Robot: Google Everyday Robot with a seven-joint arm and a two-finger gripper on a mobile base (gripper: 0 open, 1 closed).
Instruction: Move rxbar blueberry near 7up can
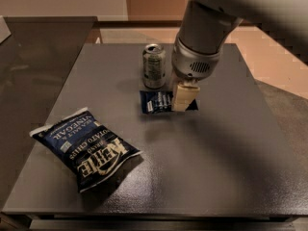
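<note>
My gripper [180, 105] is down low, just in front of the 7up can [154, 66] and a little to its right in the view. Its pale fingers [186, 93] are drawn nearly together, pinching the right part of the rxbar blueberry [156, 101]. The bar is held a little above the table [231, 167] just in front of the can. The Kettle chip bag [86, 148] lies well apart from the can, toward the front left.
</note>
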